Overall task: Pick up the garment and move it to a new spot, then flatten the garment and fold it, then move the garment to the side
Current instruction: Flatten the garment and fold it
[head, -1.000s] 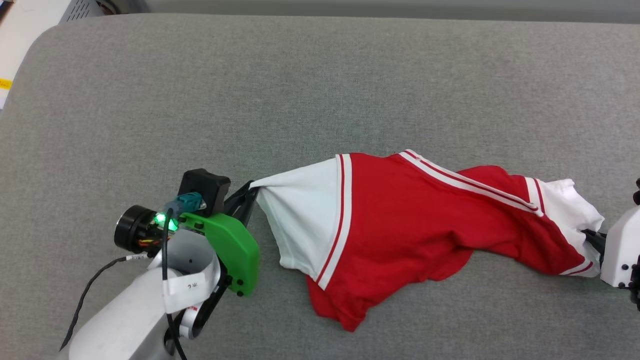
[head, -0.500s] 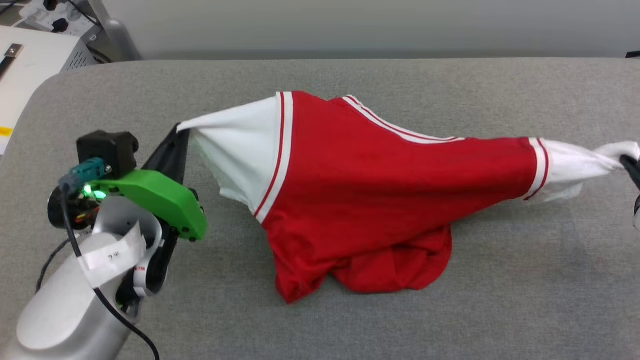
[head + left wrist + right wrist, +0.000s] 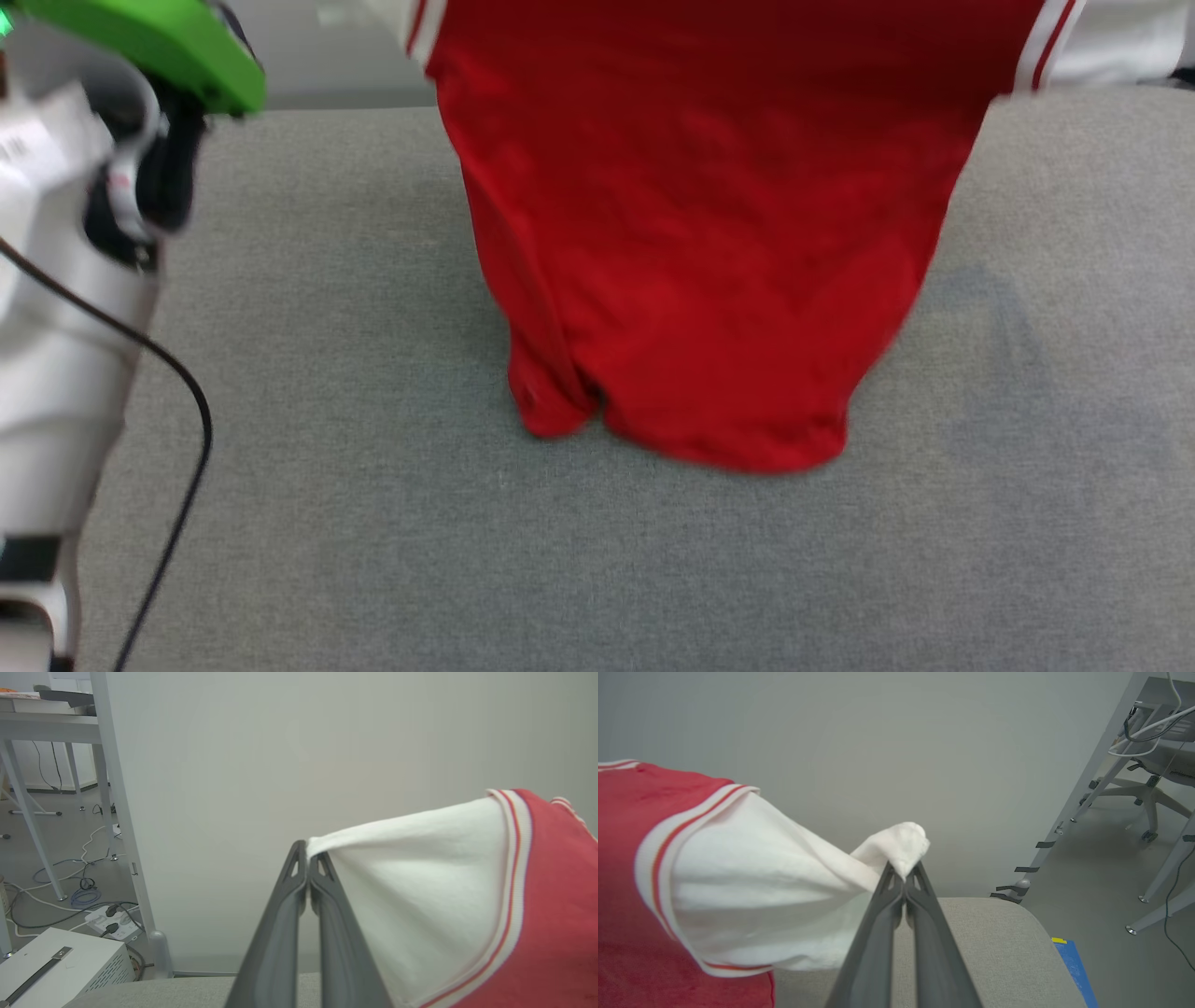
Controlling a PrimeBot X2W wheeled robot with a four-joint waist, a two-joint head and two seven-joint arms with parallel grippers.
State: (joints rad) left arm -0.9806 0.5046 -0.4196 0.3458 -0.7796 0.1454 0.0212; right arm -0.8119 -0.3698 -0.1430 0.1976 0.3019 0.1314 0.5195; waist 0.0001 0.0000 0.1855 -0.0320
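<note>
Above the grey pad (image 3: 560, 560), left gripper (image 3: 308, 858) and right gripper (image 3: 903, 877) pinched 2 white corners of the jersey (image 3: 691, 280); best lift level, cloth taut.

Between left hand (image 3: 308, 850) and right hand (image 3: 904, 871): garment (image 3: 691, 261) hanging, above cushion (image 3: 597, 569).

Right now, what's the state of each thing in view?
jersey: unfolded, hanging spread, held at two white corners; blurred hem near the grey pad, contact unclear.
left gripper: shut on one white corner of the jersey.
right gripper: shut on the other white corner.
</note>
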